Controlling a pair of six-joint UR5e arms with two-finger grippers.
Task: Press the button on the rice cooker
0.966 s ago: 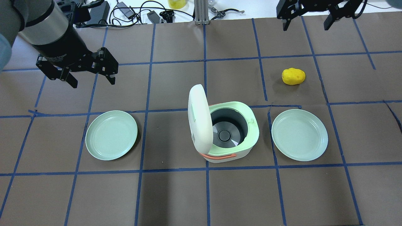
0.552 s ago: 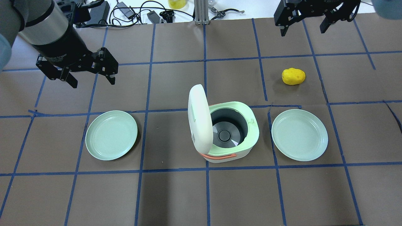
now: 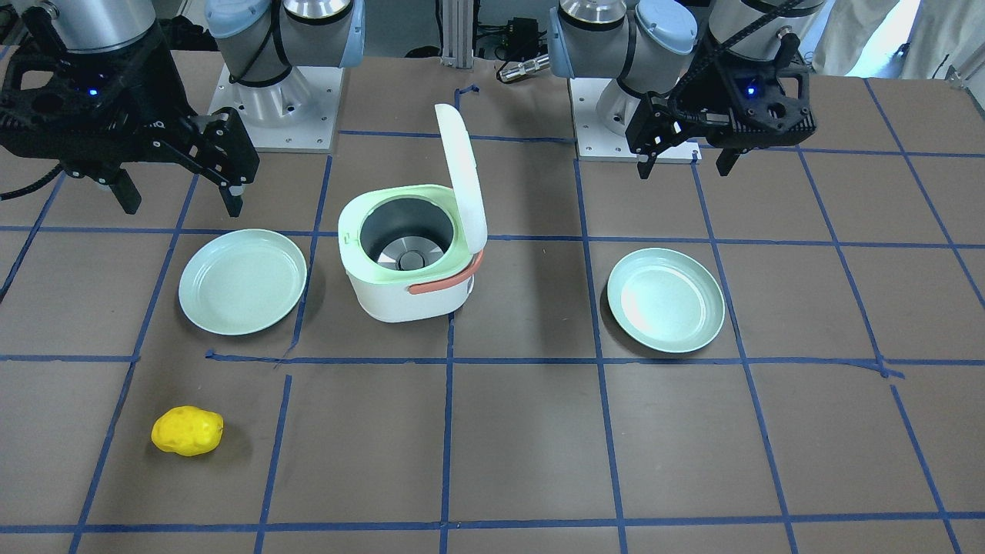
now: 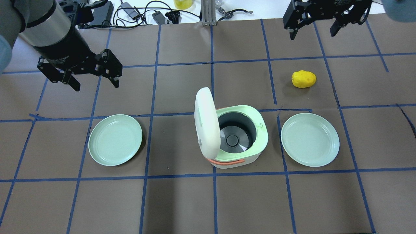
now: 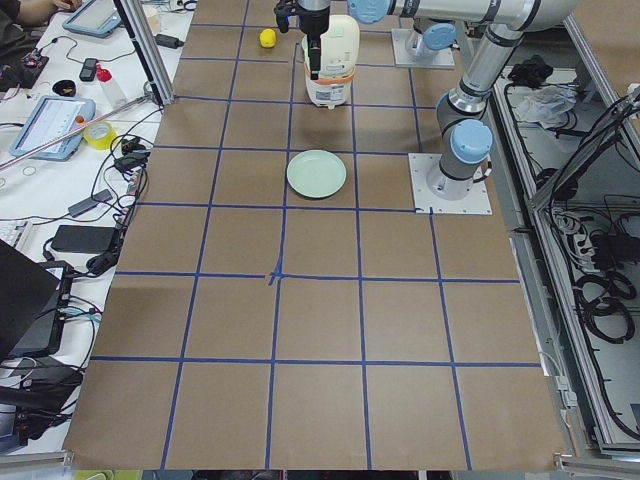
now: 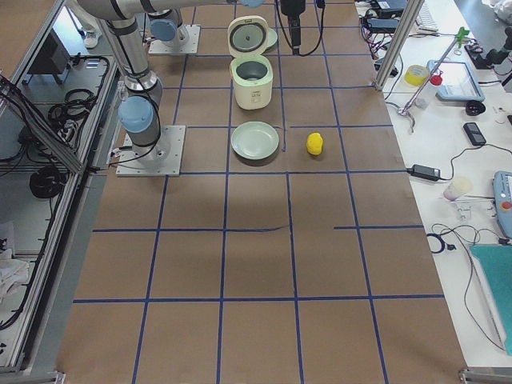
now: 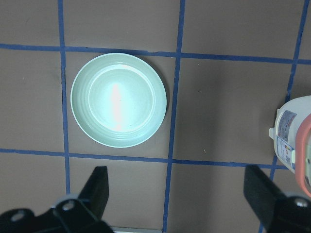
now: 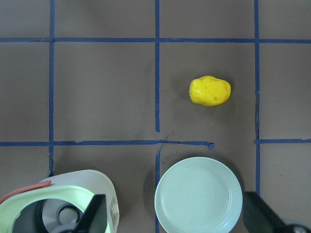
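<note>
The rice cooker (image 4: pixel 242 139) stands mid-table, white body, pale green rim, orange handle. Its white lid (image 4: pixel 206 122) stands open and upright, and the grey pot is empty. It also shows in the front view (image 3: pixel 404 261). I cannot make out its button. My left gripper (image 4: pixel 97 86) is open and empty, hanging high to the left of the cooker, beyond the left plate; it also shows in the front view (image 3: pixel 684 169). My right gripper (image 4: pixel 312 34) is open and empty, high at the far right, also in the front view (image 3: pixel 181 208).
A pale green plate (image 4: pixel 115 139) lies left of the cooker and another plate (image 4: pixel 310 139) lies right of it. A yellow potato-like object (image 4: pixel 304 79) sits beyond the right plate. Cables and clutter (image 4: pixel 139 11) line the far table edge.
The right gripper has lowered slightly at the far edge. The left arm, cooker, plates and yellow object have not moved.
</note>
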